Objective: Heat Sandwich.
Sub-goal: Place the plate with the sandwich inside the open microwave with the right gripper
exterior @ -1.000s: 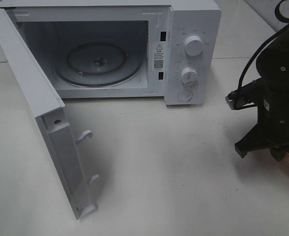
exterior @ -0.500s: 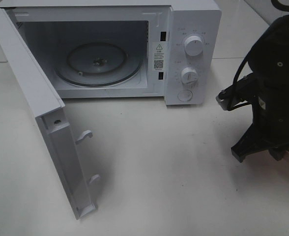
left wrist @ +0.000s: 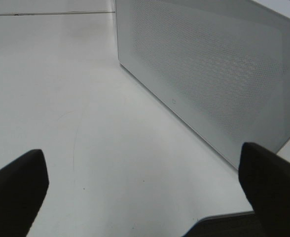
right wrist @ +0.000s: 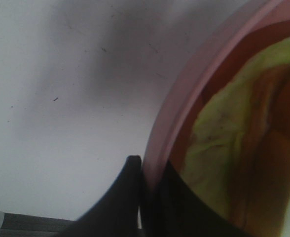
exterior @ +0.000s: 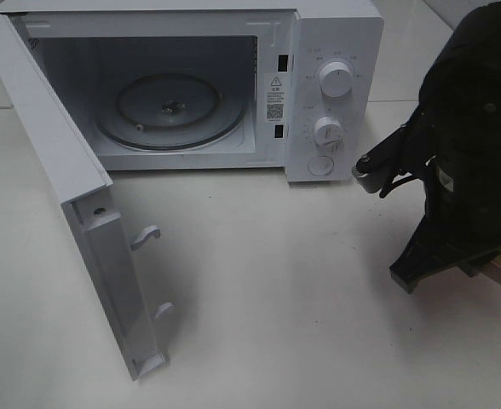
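A white microwave (exterior: 336, 85) sits at the far side of a pale table (exterior: 276, 298), its door (exterior: 54, 153) swung wide open on the left, showing the glass turntable (exterior: 169, 109). At the right edge, the right gripper (right wrist: 147, 197) has its jaws clamped on the rim of a pink plate (right wrist: 184, 98) carrying the sandwich (right wrist: 234, 148). The left gripper (left wrist: 145, 192), jaws wide apart, hovers over the table beside the door's outer face.

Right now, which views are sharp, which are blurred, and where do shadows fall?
Exterior high: microwave sharp, soft shadow beside its door, right arm dark, little detail. Left wrist: even light, left tool only dark blurs. Right wrist: plate and sandwich too close, out of focus; grey shadow on the table.
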Robot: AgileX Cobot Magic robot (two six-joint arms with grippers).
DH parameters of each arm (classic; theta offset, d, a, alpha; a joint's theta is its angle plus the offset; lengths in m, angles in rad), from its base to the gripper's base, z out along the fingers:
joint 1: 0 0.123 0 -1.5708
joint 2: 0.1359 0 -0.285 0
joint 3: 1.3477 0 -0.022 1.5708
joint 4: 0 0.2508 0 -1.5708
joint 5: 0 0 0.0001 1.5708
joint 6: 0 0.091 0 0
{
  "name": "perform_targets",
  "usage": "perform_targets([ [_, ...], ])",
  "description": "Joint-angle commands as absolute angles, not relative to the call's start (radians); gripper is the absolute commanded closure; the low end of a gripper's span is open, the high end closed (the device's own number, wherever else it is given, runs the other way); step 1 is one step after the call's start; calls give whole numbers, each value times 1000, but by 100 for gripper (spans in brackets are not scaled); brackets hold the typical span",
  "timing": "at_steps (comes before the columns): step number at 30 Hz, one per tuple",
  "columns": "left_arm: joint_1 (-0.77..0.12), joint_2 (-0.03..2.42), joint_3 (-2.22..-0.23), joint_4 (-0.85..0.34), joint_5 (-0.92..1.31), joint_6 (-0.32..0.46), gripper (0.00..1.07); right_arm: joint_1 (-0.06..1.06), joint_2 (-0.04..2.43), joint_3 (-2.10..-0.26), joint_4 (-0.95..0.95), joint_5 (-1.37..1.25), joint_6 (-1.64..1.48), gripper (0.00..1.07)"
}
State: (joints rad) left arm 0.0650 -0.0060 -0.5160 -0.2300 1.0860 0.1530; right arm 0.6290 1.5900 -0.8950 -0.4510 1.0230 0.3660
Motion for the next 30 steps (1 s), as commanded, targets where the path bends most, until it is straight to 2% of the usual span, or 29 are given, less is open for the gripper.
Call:
perform_targets([
  [1,70,-27,-515,-240,1078,153,9,655,1575,-886,-480,1053,360,107],
  [20,70,-27,-515,-240,1078,153,9,863,1396,-722,-487,1042,303,107],
  [30,70,-27,-515,-240,1078,153,9,882,1314,-715,-487,1033,137,107],
])
